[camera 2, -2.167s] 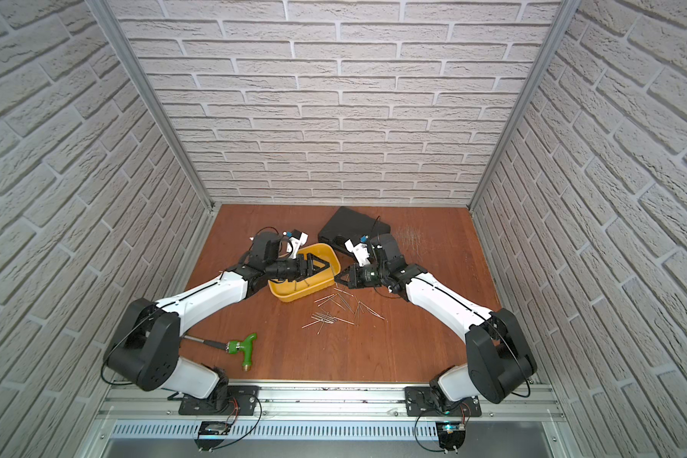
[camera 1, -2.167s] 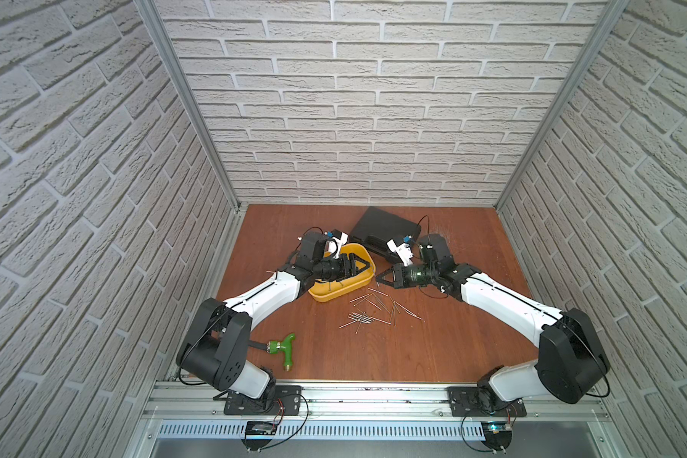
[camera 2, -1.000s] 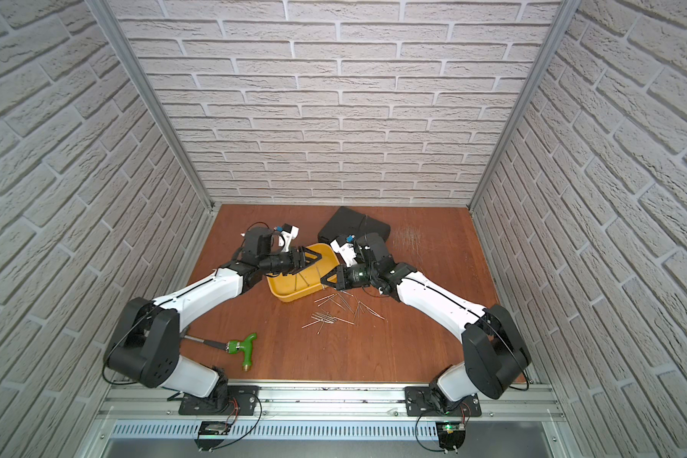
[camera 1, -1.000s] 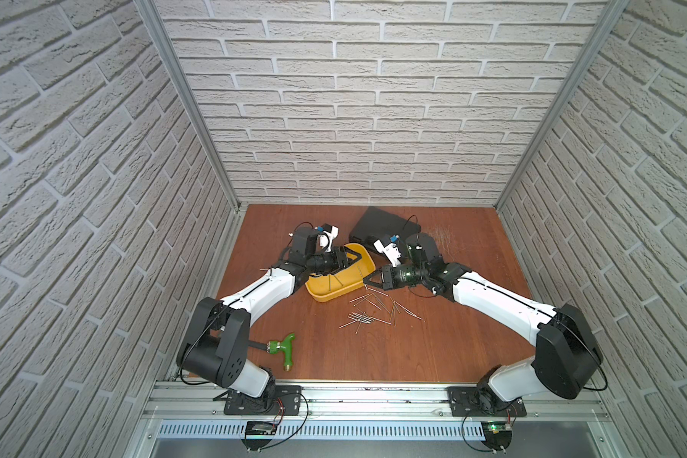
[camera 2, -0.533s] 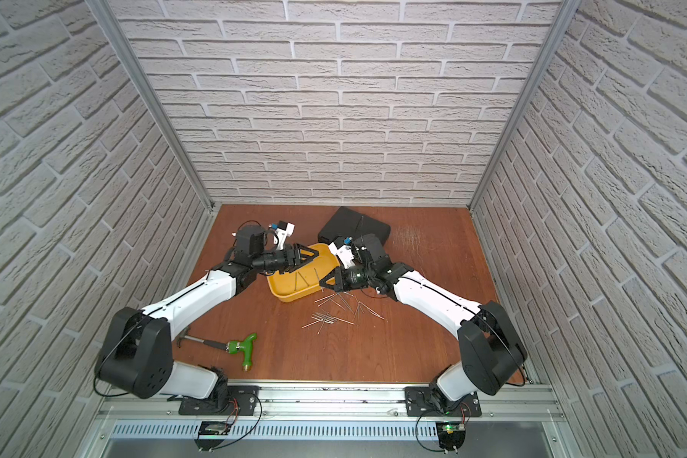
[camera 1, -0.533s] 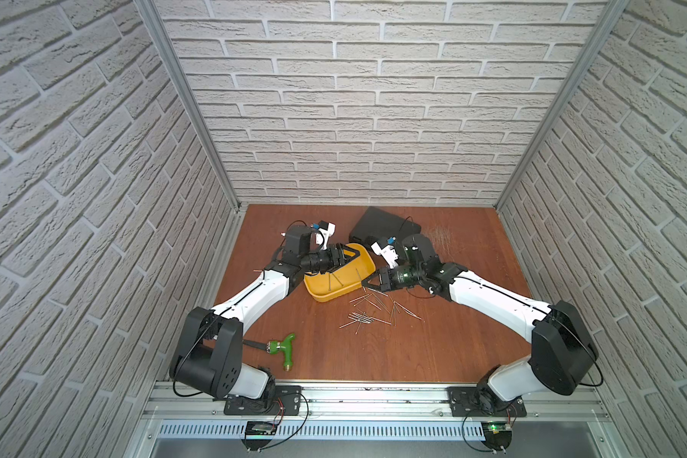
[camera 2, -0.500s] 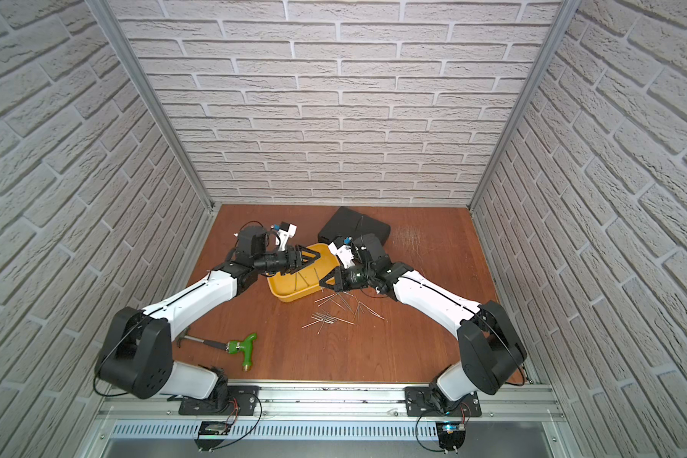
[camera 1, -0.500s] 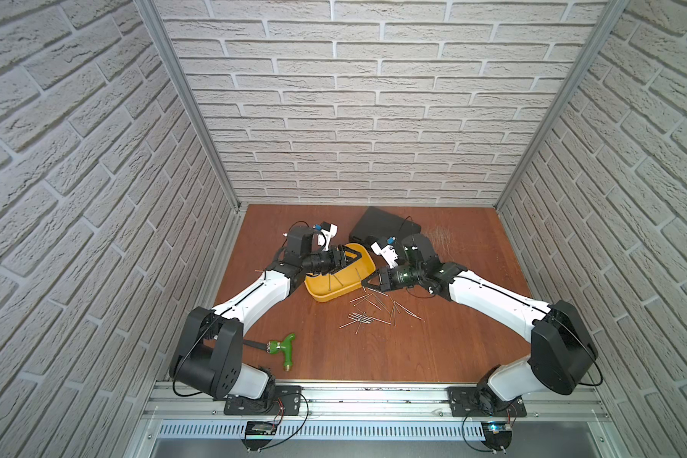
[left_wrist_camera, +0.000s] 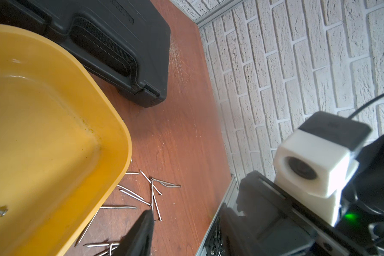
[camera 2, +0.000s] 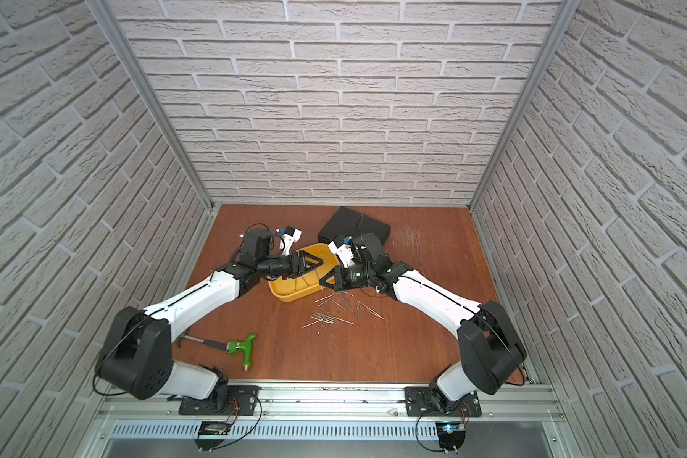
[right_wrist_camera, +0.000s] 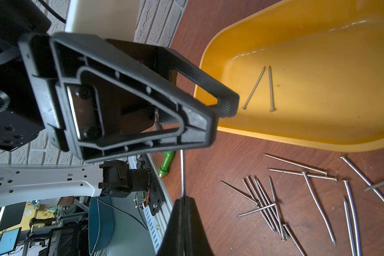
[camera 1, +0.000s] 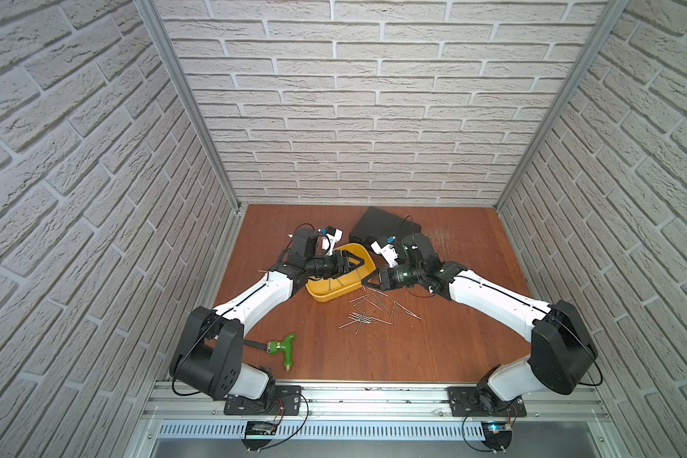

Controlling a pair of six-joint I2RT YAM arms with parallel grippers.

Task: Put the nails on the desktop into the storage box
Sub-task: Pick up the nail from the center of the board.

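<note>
1. My right gripper (right_wrist_camera: pixel 183 200) is clenched on one nail (right_wrist_camera: pixel 182 175). The fingertips are pressed tight and the shaft sticks straight out past them.
2. In the right wrist view the nail's far end runs up to the edge of my left gripper (right_wrist_camera: pixel 218 123). Can't tell if they touch.
3. Left gripper: jaws released, standing apart, w/ nothing btwn them that I can see. In the left wrist view one finger (left_wrist_camera: pixel 142 232) hangs over the loose nails (left_wrist_camera: pixel 142 195), outside the box rim.
4. In both top views the left gripper (camera 1: pixel 361 262) hovers over the storage box (camera 1: pixel 334 295). The right gripper (camera 1: pixel 365 282) hovers just as high, just beside the box's rim on my right side.
5. The storage box is yellow and shallow. It sits on the desktop (camera 1: pixel 433 349) btwn my two arms, w/ the black case (camera 1: pixel 381 228) just behind it.
6. In the box: two nails (right_wrist_camera: pixel 271 88) lie near each other on the floor, heads twd the near wall.
7. The rest of the nails are on the desktop just beside the box, on the side nearer my bases. They form a loose scatter, some crossing, some bunched.
8. A green T-handle tool (camera 1: pixel 284 345) lies on the desktop near my left arm's base, well apart from the nails.
</note>
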